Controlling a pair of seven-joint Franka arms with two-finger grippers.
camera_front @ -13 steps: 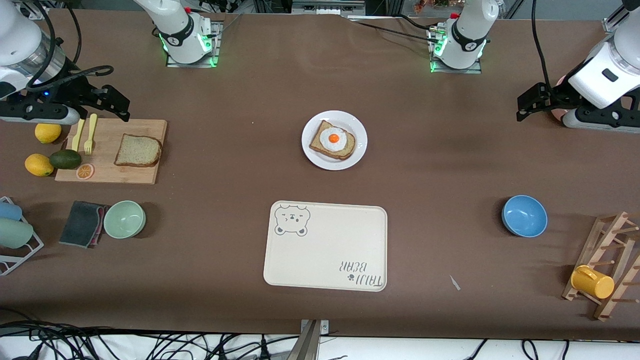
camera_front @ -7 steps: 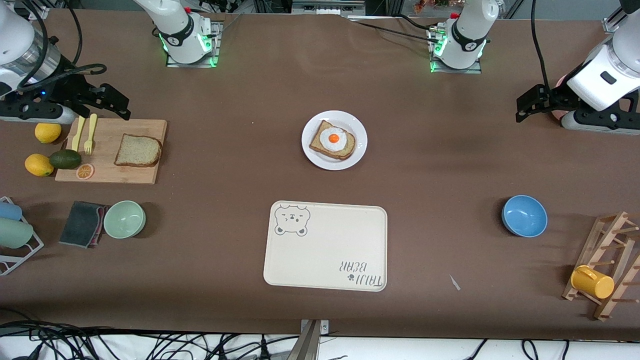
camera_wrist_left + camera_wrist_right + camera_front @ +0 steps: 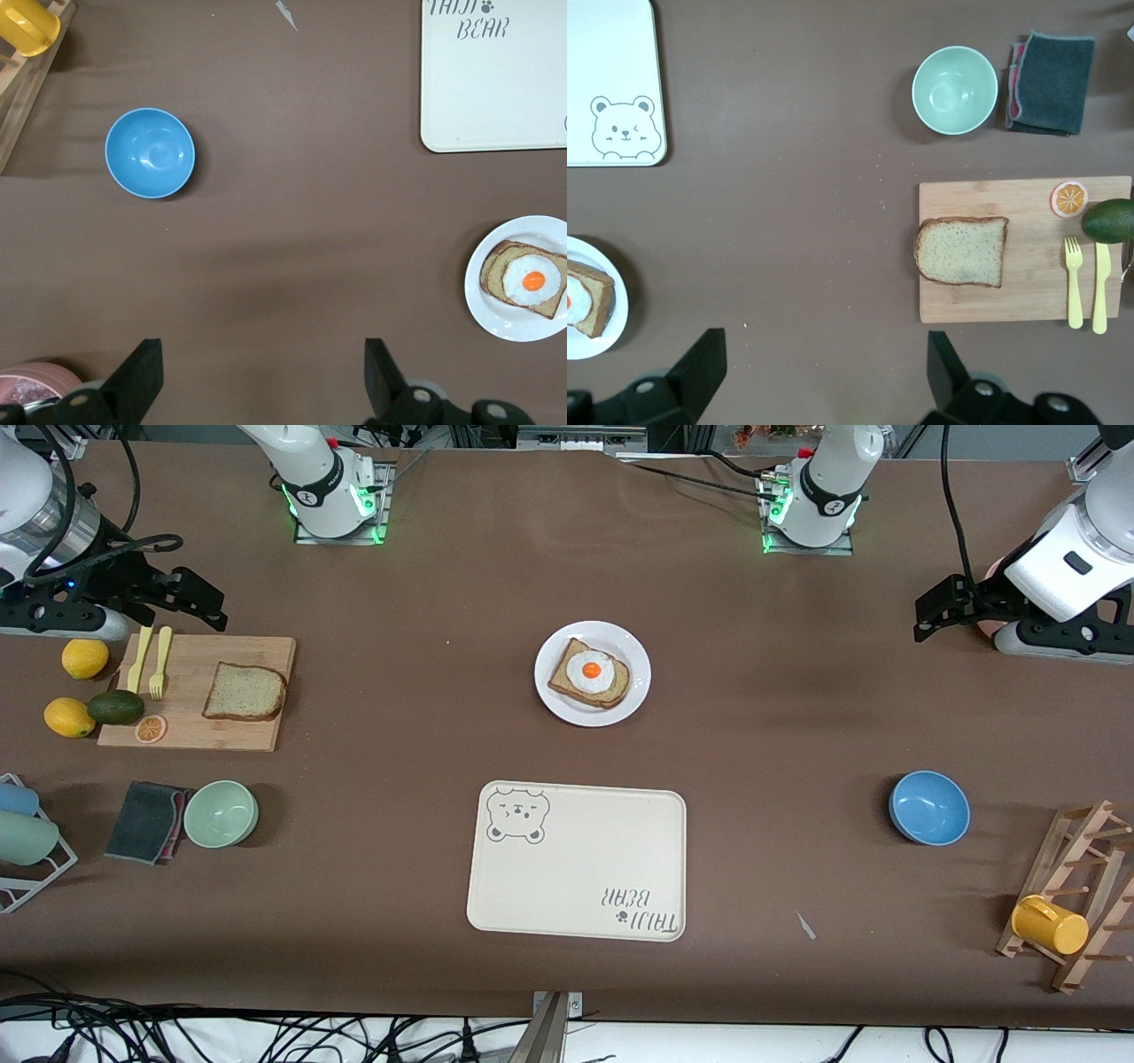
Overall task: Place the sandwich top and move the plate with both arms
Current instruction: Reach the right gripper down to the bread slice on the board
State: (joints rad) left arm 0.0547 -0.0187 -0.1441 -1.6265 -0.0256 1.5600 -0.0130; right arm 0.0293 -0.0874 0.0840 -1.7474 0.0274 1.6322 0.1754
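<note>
Over bare table beside the cutting board [image 3: 197,693] the right gripper [image 3: 182,598] is hanging spread apart, like the left gripper [image 3: 941,607]; a sloppy pinch risks crumpling the sandwich top [image 3: 244,692].

The left arm's black two-finger gripper [image 3: 264,381] hangs over bare brown table with its fingers [image 3: 142,376] spread wide, gripping nothing; a round blue bowl [image 3: 150,153] sits empty; a round white plate [image 3: 496,314] carries a bread slice topped with a fried egg [image 3: 528,280]; a beige rectangular tray [image 3: 492,97] lies near the plate, apart from it; a yellow cup [image 3: 27,22] rests on a wooden rack [image 3: 22,88].
</note>
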